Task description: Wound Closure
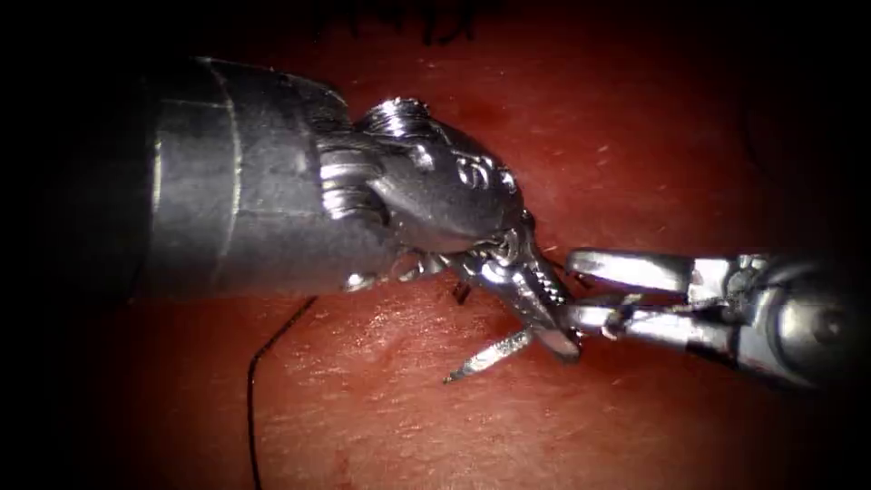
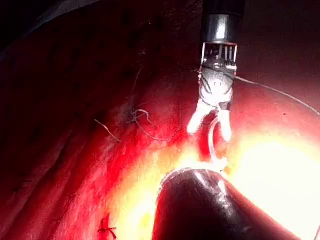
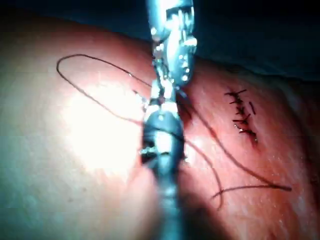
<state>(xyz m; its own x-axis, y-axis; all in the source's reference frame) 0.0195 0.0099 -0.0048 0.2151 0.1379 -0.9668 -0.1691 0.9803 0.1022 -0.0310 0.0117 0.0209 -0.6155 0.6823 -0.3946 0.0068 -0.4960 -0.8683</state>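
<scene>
thread (image 3: 100,102) looped on tissue (image 3: 75,165), stitched cut (image 3: 242,117)

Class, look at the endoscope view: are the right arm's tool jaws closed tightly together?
No: the right tool shows two separate jaws with a clear gap, reaching toward the left tool and the needle.

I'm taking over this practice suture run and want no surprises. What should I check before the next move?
1. Left gripper shut on the needle, behind its pointed end: ok.
2. Right gripper open, holding nothing, jaws either side of the left gripper's tip: ok.
3. Needle point out of the tissue: looks free, but contact cannot tell.
4. Thread lying slack in loops on the tissue: ok.
5. Thread apart from the stitches: ok.
</scene>
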